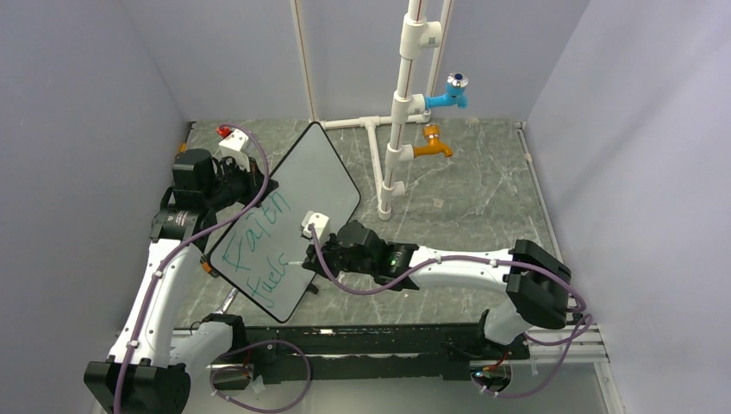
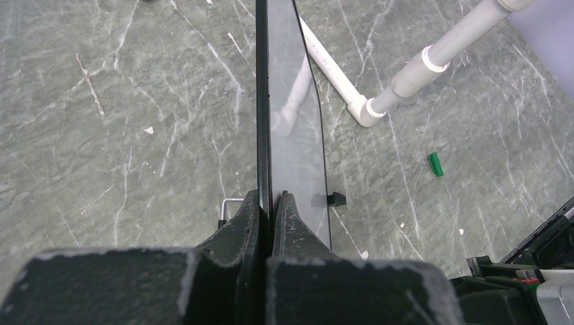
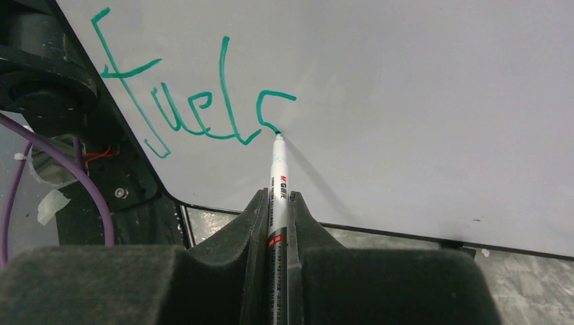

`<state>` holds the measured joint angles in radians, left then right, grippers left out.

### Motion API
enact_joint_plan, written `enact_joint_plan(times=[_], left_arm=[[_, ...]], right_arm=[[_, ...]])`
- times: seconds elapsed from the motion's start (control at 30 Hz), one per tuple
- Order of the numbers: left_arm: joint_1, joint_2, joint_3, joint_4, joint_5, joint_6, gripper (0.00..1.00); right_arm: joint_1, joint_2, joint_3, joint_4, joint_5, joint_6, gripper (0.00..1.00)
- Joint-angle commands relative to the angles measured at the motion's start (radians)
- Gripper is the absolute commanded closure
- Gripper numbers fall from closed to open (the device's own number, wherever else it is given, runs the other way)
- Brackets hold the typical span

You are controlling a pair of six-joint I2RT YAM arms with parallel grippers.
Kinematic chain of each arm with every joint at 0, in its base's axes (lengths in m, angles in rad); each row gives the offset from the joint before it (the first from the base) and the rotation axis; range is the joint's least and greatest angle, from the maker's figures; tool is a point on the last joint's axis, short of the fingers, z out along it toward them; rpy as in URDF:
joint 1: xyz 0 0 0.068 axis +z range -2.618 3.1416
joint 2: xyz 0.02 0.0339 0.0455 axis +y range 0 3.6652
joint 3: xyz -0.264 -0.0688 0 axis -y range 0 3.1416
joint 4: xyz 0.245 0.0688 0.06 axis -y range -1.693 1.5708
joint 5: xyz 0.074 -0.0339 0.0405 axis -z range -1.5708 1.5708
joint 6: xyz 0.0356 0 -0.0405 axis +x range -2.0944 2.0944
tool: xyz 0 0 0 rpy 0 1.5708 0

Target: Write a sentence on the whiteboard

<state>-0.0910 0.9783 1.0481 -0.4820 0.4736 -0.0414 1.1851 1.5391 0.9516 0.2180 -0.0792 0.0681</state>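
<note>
From above, the whiteboard point(image 1: 315, 177) stands tilted on the left half of the grey-green marbled table point(image 1: 483, 216), its face turned toward the right arm. The left gripper point(image 1: 257, 188) is clamped on its upper left edge. The sentence point(image 1: 259, 250) runs in green over two lines on the lower part, reading "Faith" and under it "fuels". The right gripper point(image 1: 312, 263) sits at the board's lower right edge, and behind the board stands a white pipe frame point(image 1: 398, 112) with a blue tap point(image 1: 450, 93) and an orange tap point(image 1: 434, 148). The left wrist view shows the board edge-on, its black rim pinched between the narrow jaws, and a small green cap point(image 2: 436, 164) lying apart on the table. In the right wrist view, the jaws are closed on a white marker point(image 3: 278, 196), whose tip touches the board at the foot of the "s" in "fuels". The marker's label has a red logo and print too small to read.
</note>
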Motion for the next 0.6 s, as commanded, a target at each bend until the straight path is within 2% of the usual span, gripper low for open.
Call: enact_joint_plan(times=[0.0,0.3,0.57], left_arm=[[-0.004,0.002,-0.034,-0.050,-0.078,0.124,1.00],[-0.004,0.003,-0.033,-0.049,-0.079,0.124,1.00],[-0.004,0.000,-0.036,-0.050,-0.079,0.124,1.00]], right_arm=[[-0.014,-0.017,-0.015,0.029,0.077,0.005,1.00],[-0.013,-0.023,-0.047,0.036,0.077,0.022,1.00],[-0.012,-0.041,-0.051,0.048,0.016,0.026,1.00]])
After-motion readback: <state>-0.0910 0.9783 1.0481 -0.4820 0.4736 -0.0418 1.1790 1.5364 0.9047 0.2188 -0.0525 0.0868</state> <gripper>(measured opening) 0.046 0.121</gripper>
